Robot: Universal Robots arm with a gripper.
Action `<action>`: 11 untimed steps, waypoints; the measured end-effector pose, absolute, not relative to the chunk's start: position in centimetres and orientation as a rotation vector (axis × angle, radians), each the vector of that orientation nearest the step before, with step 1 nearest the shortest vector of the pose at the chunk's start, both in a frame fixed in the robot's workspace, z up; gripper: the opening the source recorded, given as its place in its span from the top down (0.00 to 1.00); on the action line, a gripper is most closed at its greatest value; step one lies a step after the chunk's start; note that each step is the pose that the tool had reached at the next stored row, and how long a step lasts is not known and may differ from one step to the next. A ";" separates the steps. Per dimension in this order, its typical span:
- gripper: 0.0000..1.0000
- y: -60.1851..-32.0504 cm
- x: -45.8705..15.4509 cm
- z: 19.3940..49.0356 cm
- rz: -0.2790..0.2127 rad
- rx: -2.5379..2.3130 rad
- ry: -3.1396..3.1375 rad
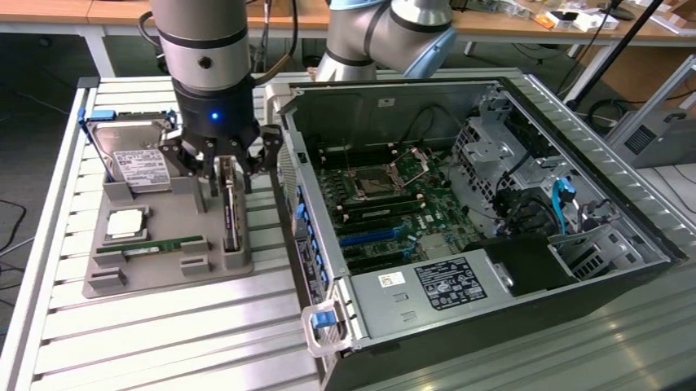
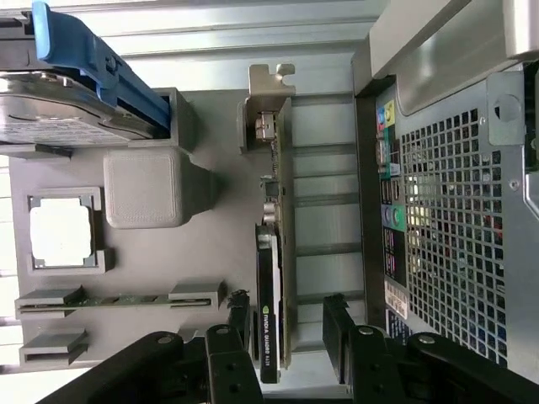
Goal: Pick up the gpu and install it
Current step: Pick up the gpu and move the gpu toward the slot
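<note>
The gpu (image 1: pixel 231 213) stands on its long edge in a slot of the grey holder tray (image 1: pixel 163 273), at the side nearest the computer case. In the wrist view the gpu (image 2: pixel 275 244) shows a dark face, a thin board edge and a silver end bracket. My gripper (image 1: pixel 225 169) hangs directly over the card's near part. The gripper (image 2: pixel 286 326) is open, and its two dark fingers (image 2: pixel 241 324) straddle the card with a gap on each side. Nothing is held.
The tray also carries a silver hard drive (image 1: pixel 136 163) in a blue caddy, a CPU (image 1: pixel 125 221) and a green RAM stick (image 1: pixel 163 244). The open computer case (image 1: pixel 609 236) lies close to the tray at the exterior view's right, motherboard (image 1: pixel 392 204) exposed. Its perforated rear panel (image 2: pixel 455 219) is close beside the card.
</note>
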State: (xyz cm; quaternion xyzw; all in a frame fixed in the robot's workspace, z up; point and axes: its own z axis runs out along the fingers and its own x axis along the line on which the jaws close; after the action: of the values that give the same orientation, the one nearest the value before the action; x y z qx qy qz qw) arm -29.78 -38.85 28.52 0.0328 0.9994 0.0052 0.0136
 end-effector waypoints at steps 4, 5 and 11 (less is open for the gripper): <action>0.52 -38.4 -29.8 28.2 0.017 0.092 3.113; 0.52 -38.3 -29.8 28.1 0.017 0.089 3.113; 0.52 -37.8 -29.8 27.6 0.017 0.069 3.114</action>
State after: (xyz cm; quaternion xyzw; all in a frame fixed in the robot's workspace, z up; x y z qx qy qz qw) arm -29.80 -37.84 27.63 0.0222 0.9996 0.0054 0.0136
